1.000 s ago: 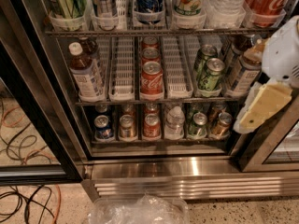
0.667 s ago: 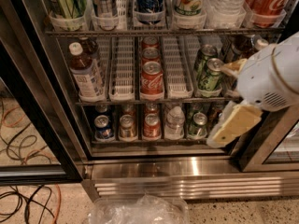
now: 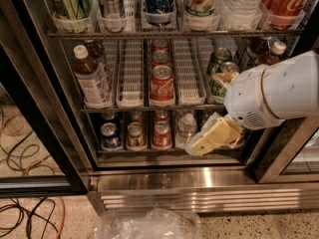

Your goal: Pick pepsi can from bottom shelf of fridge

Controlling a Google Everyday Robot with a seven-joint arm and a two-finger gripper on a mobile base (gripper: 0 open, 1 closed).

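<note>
The pepsi can (image 3: 109, 136), dark blue with a silver top, stands at the far left of the bottom shelf (image 3: 149, 151) in the fridge (image 3: 199, 179). To its right stand a gold-brown can (image 3: 134, 135), a red can (image 3: 161, 134) and a clear bottle (image 3: 186, 128). My gripper (image 3: 210, 139), beige, hangs on the white arm (image 3: 279, 91) in front of the right end of the bottom shelf. It is well to the right of the pepsi can and holds nothing I can see. It hides the cans behind it.
The middle rack holds a brown bottle (image 3: 90, 76), red Coca-Cola cans (image 3: 162, 83), green cans (image 3: 219, 63) and white lane trays (image 3: 130, 73). A black door frame (image 3: 35, 128) stands at left. Cables (image 3: 25, 213) and a clear plastic bag (image 3: 149, 224) lie on the floor.
The arm has swung left and down from the right edge. The gripper now sits in front of the bottom shelf's right end, covering the cans there.
</note>
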